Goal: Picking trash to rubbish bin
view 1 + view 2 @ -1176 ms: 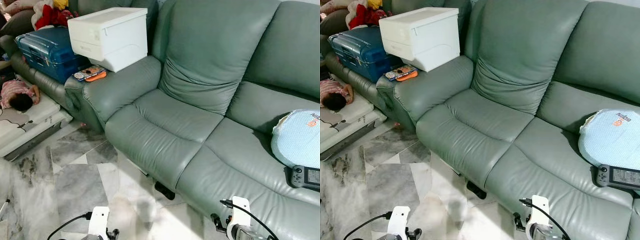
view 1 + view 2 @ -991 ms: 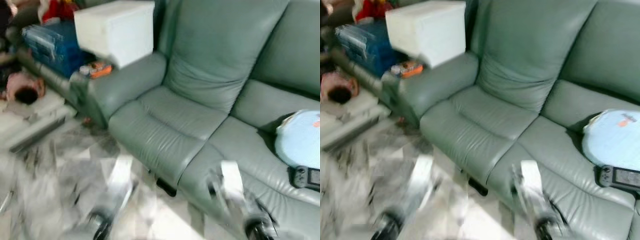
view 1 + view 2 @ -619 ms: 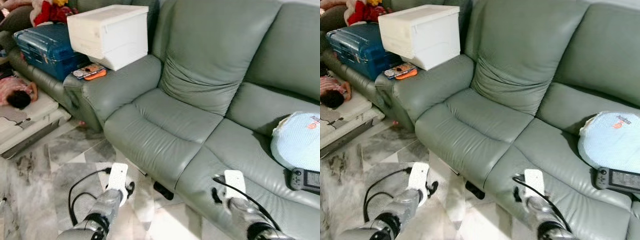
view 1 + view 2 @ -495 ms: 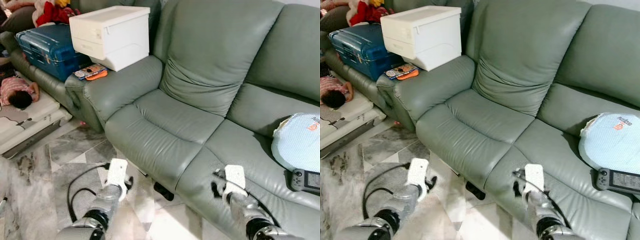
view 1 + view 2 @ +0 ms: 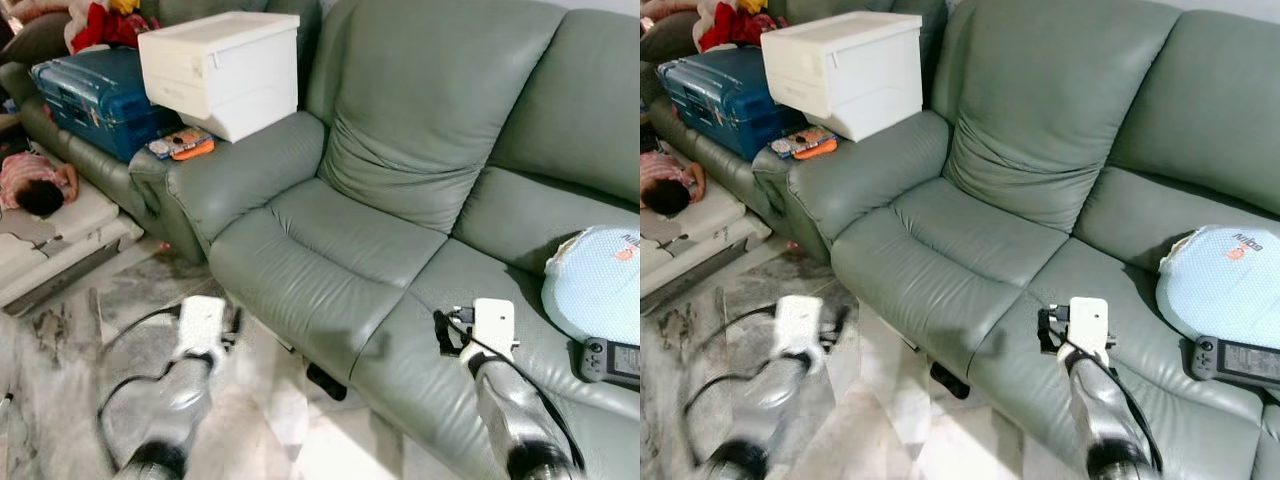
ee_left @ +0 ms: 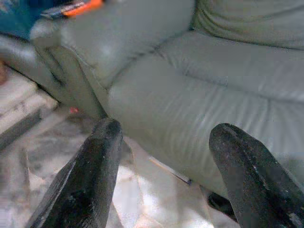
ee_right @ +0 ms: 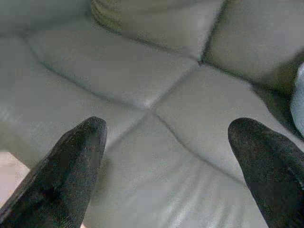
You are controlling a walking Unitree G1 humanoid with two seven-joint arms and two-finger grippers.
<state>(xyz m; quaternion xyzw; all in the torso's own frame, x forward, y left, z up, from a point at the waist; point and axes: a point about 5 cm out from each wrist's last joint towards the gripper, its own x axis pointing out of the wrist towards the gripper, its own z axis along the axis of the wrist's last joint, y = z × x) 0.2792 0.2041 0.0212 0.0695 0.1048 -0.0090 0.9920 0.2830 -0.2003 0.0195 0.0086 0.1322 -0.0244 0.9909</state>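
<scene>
Hovering with fingers spread wide, gripping nothing: left tool (image 6: pixel 161 135) over the floor (image 5: pixel 60 350) beside the sofa (image 5: pixel 330 260), right tool (image 7: pixel 166 128) above its seat. Probably searching for trash, likely the small dark thing (image 5: pixel 327 381) lying under the sofa's front edge. Worth lowering the left tool slowly, straddling it squarely before closing.

A box (image 5: pixel 222 70) sits on the sofa's (image 5: pixel 400 200) left armrest, a suitcase (image 5: pixel 90 100) beyond.
</scene>
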